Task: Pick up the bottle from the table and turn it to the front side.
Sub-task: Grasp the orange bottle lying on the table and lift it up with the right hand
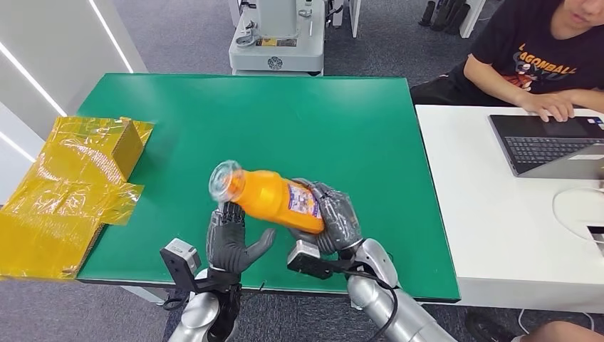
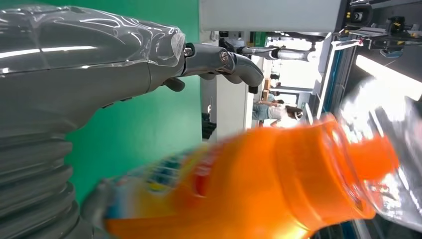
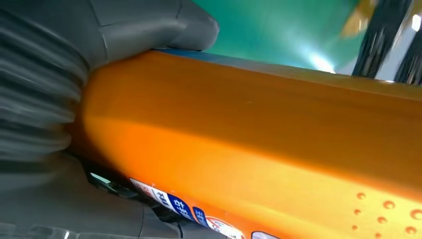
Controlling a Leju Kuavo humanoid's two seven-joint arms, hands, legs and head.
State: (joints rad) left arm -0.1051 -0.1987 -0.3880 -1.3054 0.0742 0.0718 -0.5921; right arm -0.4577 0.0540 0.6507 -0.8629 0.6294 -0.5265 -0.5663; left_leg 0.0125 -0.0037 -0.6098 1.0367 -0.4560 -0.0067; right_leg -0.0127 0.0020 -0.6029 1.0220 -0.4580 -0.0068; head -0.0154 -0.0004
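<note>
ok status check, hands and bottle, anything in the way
Right hand grips the orange bottle, lifted on its side over the green table. Left hand open just under the neck. Nothing in the way.

The right hand, grey and ribbed, gripped a smooth orange plastic bottle, its thick grey thumb pressed on the side; printed label along one edge, green tabletop behind.

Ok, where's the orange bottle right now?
In the head view the orange bottle is off the green table, tilted on its side near the front edge, gripped by the right hand, with the left hand open just beneath its cap end.
</note>
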